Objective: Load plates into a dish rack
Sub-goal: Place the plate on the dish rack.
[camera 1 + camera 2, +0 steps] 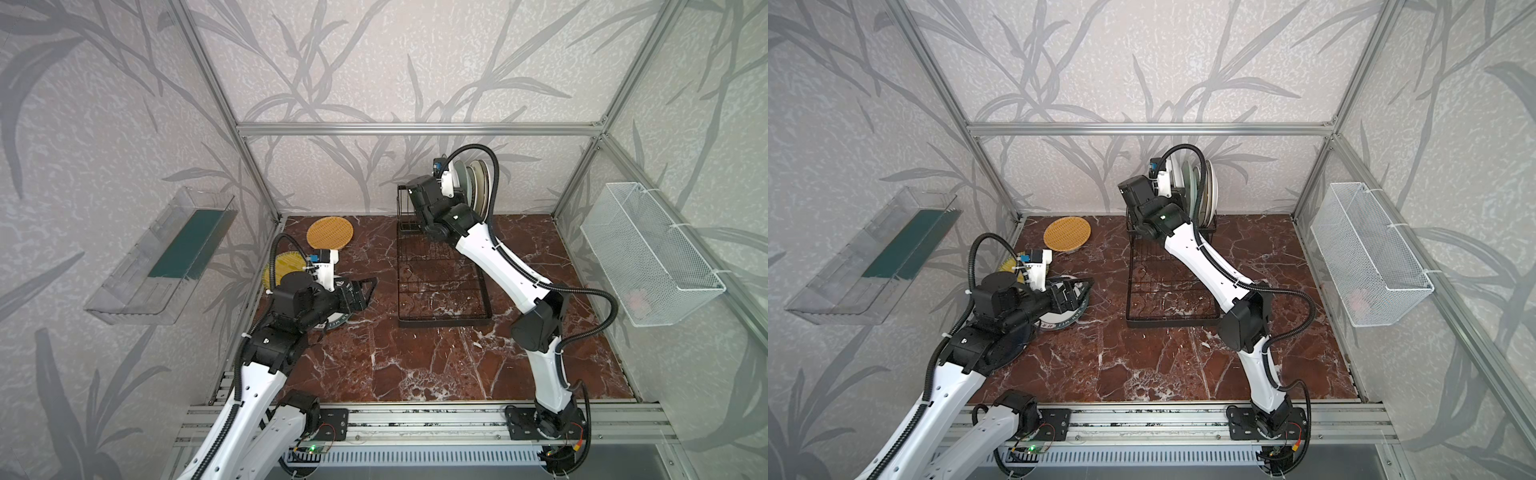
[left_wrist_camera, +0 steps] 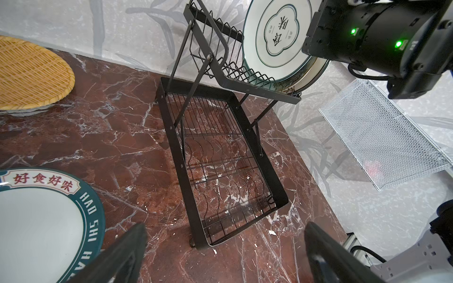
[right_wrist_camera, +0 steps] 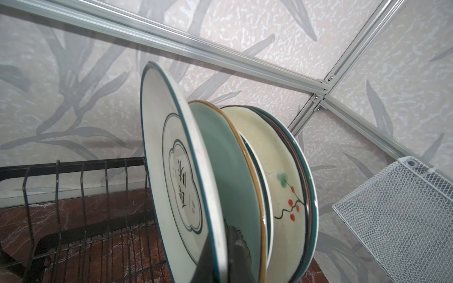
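Black wire dish rack point(image 1: 440, 286) sits at the far edge of the marble tabletop point(image 1: 415, 365) in both top views, plates point(image 1: 476, 187) upright in it; the left wrist view shows the left gripper point(image 2: 224, 254) spread wide and empty, a teal-rimmed plate point(image 2: 36, 220) on the table below it; the right wrist view shows the right gripper point(image 3: 225, 254) pinching the rim of the racked white emblem plate point(image 3: 157, 122).

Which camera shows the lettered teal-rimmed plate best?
Left wrist: the lettered plate is close, rim text readable. In both top views the left arm hides most of it; the right wrist view misses it.
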Tool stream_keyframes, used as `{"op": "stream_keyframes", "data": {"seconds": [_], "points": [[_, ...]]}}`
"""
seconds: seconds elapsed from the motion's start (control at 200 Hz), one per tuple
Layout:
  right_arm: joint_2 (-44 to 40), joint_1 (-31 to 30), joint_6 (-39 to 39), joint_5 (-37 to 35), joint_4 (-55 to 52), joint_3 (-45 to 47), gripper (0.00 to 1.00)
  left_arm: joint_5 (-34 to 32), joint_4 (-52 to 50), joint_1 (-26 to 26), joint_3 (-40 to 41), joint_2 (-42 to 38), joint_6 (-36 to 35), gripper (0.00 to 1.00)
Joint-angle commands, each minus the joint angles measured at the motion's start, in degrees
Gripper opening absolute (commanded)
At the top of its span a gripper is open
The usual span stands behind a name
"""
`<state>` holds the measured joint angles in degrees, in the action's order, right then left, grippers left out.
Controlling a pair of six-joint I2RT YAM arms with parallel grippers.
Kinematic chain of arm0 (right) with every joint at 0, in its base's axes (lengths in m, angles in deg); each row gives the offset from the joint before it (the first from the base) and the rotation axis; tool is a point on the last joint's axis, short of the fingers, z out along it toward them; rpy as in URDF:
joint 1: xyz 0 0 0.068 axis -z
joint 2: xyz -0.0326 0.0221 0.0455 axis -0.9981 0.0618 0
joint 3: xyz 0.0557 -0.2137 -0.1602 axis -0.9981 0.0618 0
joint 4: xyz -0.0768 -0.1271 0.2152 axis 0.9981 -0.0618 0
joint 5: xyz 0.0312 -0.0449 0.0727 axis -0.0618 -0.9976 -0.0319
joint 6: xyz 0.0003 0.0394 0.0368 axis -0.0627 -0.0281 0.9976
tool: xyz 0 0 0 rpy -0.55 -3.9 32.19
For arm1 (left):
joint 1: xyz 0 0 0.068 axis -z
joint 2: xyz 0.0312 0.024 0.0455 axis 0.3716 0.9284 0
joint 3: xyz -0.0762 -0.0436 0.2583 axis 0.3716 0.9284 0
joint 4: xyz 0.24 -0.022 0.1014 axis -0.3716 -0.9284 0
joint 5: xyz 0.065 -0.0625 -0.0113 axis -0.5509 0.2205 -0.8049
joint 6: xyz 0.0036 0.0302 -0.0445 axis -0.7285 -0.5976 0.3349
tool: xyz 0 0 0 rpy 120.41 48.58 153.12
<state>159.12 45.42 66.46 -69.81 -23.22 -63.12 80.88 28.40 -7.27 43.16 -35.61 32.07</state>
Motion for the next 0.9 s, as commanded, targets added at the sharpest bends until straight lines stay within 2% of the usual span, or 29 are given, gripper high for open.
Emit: {"op": "stream_keyframes", "data": {"seconds": [0.0,0.275,0.56,0.675,0.895], "points": [[0.8,-0.4,3.6,-0.8,-2.3,-3.3,0.0,0.7,1.2,-0.4,0.4,-0.7,0.0,0.99],[2.2,-0.9,7.3,-0.7,-8.0,-6.5,0.0,1.2,1.3,-0.5,0.5,-0.8,0.2,0.99],[2.4,-1.3,9.3,-0.3,-10.7,-6.6,0.12,1.3,1.3,-0.6,0.5,-1.3,0.2,0.99],[2.3,-1.3,10.2,0.0,-11.7,-6.7,0.21,1.4,1.4,-0.6,0.5,-1.3,0.2,0.99],[1.7,-1.3,9.2,1.0,-11.0,-7.1,0.25,1.3,1.3,-0.6,0.6,-1.4,0.2,0.99]]}}
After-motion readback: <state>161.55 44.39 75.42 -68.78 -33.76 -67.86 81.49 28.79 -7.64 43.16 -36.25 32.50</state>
